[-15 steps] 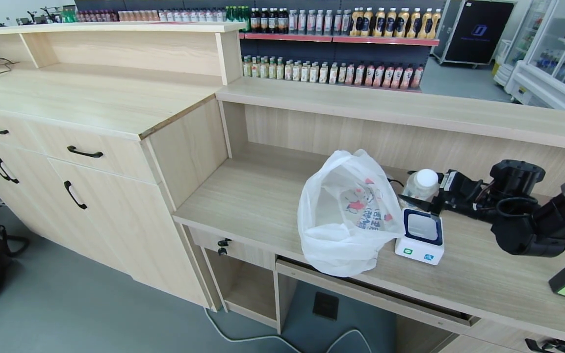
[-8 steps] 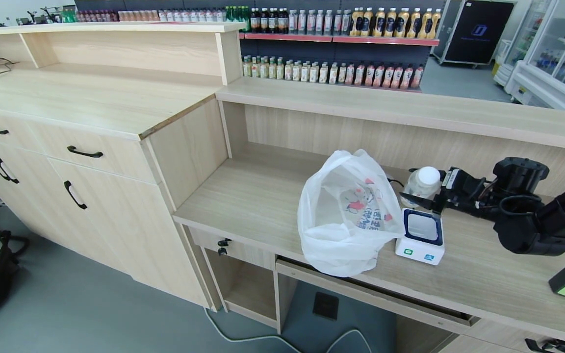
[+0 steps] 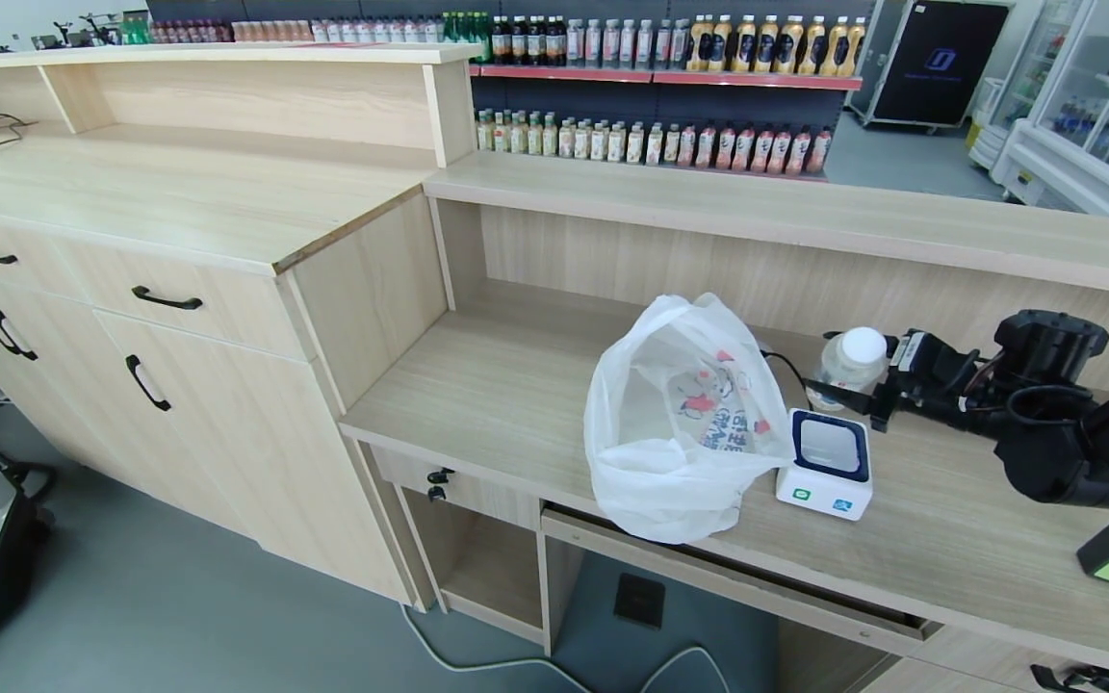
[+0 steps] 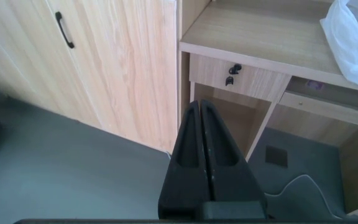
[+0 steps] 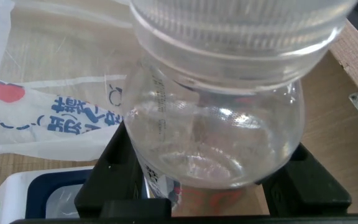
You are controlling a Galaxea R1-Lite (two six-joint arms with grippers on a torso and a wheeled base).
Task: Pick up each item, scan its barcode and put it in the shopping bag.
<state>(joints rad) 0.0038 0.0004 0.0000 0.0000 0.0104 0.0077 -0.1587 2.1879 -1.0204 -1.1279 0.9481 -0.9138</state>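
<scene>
Bottle [image 3: 846,358]: clear plastic, white ribbed screw cap, reddish label print low on body. Clamped in right claw [image 3: 836,383], cap uppermost, slightly tilted, just behind scanner. Contact of base with table [image 3: 516,385] not determinable.

Barcode scanner [image 3: 826,465]: small white box, dark-blue-framed window on top, flat on table, against bag's side.

Shopping bag [image 3: 680,423]: thin white translucent plastic, red and blue print, standing slumped near table's front edge, mouth open upward, sides crumpled.
</scene>
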